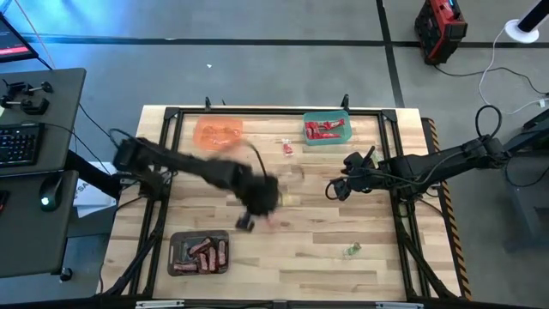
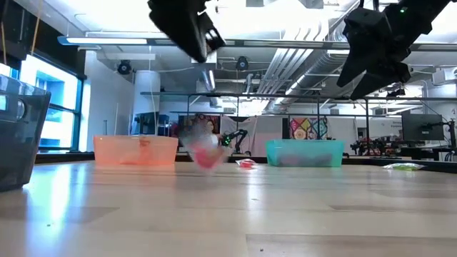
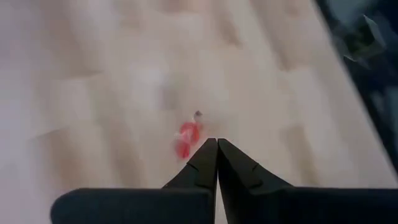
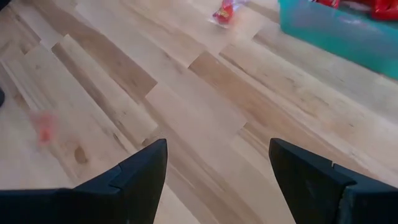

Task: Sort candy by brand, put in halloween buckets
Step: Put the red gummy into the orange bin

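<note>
Pale wood-plank counter (image 1: 360, 223), framed by a dark rail, set on a grey floor.

Buckets, three, seen from above:
- Orange translucent tub (image 1: 218, 132), at 11 o'clock on the counter; contents cannot be told.
- Green tub (image 1: 327, 129), at 1 o'clock; bright red wrapped sweets (image 1: 323, 130) are held inside.
- Dark grey tub (image 1: 199, 253), at 7 o'clock; dark brown bars with red wrapping (image 1: 206, 254) are held inside.

Loose candy:
- One small red sweet (image 1: 286, 148), lying on the counter between the orange and green tubs, nearer the green one; also seen in the right wrist view (image 4: 225, 12) just beside the green tub's wall (image 4: 336, 31).
- One small pale green sweet (image 1: 352, 250), at 5 o'clock, well apart from all tubs.
- One small red-pink sweet (image 3: 186, 137), blurred, seen just beyond the left gripper's fingertips; it is not touched.

No brand or lettering can be read on any wrapper.

Grippers:
- Left gripper (image 3: 217, 144), over the counter's middle, blurred; fingers are pressed together at the tips.
- Right gripper (image 4: 217, 163), at 3 o'clock of the middle, raised above the counter; fingers are spread wide apart, with nothing between them.
</note>
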{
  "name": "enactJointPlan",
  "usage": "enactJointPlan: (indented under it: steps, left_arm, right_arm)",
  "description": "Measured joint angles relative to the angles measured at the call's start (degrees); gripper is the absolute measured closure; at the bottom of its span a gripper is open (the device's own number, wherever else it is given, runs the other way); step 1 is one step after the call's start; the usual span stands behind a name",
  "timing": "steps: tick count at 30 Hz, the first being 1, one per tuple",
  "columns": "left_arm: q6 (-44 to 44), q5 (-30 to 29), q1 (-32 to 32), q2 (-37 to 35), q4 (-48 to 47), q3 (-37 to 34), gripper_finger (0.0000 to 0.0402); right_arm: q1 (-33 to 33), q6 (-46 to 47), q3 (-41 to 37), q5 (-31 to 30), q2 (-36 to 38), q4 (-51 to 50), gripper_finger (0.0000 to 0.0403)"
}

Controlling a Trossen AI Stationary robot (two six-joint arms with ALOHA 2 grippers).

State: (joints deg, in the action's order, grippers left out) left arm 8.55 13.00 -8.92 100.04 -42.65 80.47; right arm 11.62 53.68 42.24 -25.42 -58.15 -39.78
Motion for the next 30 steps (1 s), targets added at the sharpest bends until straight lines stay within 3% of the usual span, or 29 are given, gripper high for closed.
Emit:
enactJointPlan:
  steps: [6, 12, 18, 21, 24, 30]
  left_arm:
    - [2.48, -10.46, 13.34, -10.47, -6.98, 0.02, 0.0401]
    - [2.67, -7.48, 22.84, -11.24, -6.11, 0.03, 0.0401]
    - [8.32, -4.53, 20.36, -1.84, -5.67, -0.02, 0.0396]
    - [9.05, -1.30, 16.40, 3.86, -1.88, -0.02, 0.0374]
    - [9.66, -1.69, 12.04, 8.70, 2.61, -0.07, 0.0338]
    - [11.52, -14.51, 8.40, 13.41, 2.90, -0.09, 0.0253]
  right_arm:
    - [0.00, 0.30, 0.00, -1.87, 0.00, 0.16, 0.0128]
    - [0.00, 3.48, 0.00, -3.45, 0.00, 0.16, 0.0128]
    - [0.00, 8.41, 0.00, -3.88, 0.00, 0.14, 0.0128]
    - [0.04, 11.99, 0.00, -3.46, 0.00, 0.23, 0.0128]
    - [0.04, 15.58, 0.00, -3.35, 0.00, 0.50, 0.0128]
    - [0.04, 18.39, 0.00, -3.46, -0.02, 1.01, 0.0128]
